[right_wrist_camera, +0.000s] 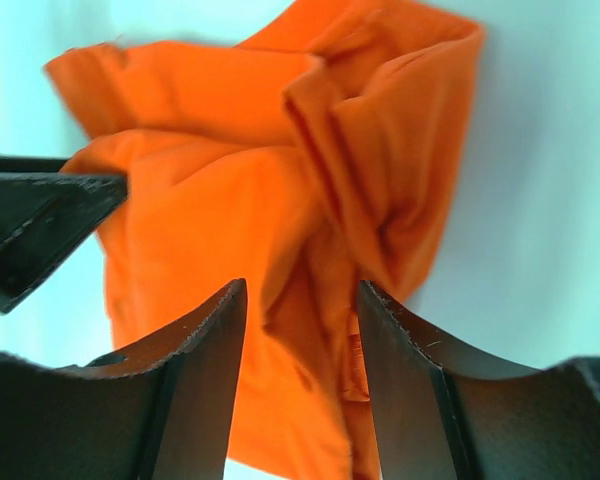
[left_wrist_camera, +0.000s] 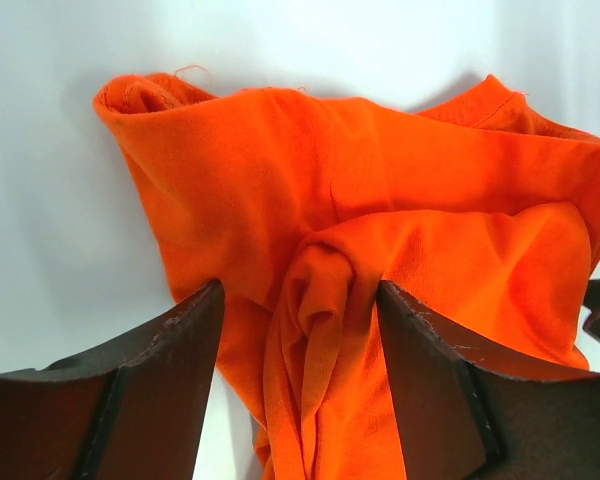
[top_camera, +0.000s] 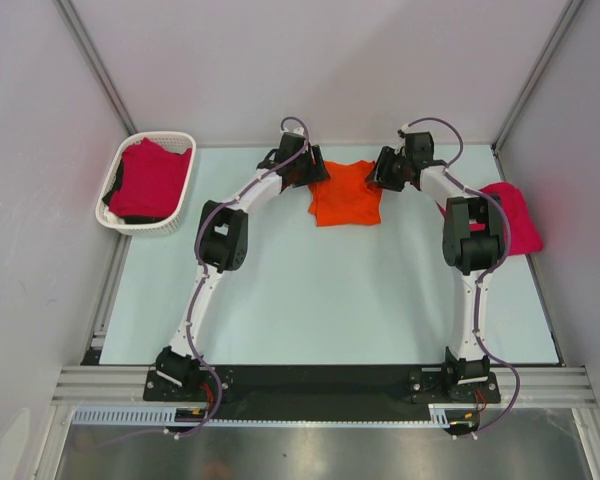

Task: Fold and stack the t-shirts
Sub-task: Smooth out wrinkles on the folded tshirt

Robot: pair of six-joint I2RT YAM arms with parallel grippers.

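Orange t-shirt lies rumpled at the far middle of the table; my right gripper is half open around a bunched ridge at one top corner. My left gripper straddles a ridge at the other corner, jaws apart with a gap beside the cloth, so I can't tell if it bites. To do this well I'd firm up both holds first, then lift both corners level and together, keeping the cloth taut so it spreads flat without a twist. No brand, label or writing readable on it, nor on the crimson-pink t-shirts, one in the basket and one at the right edge.
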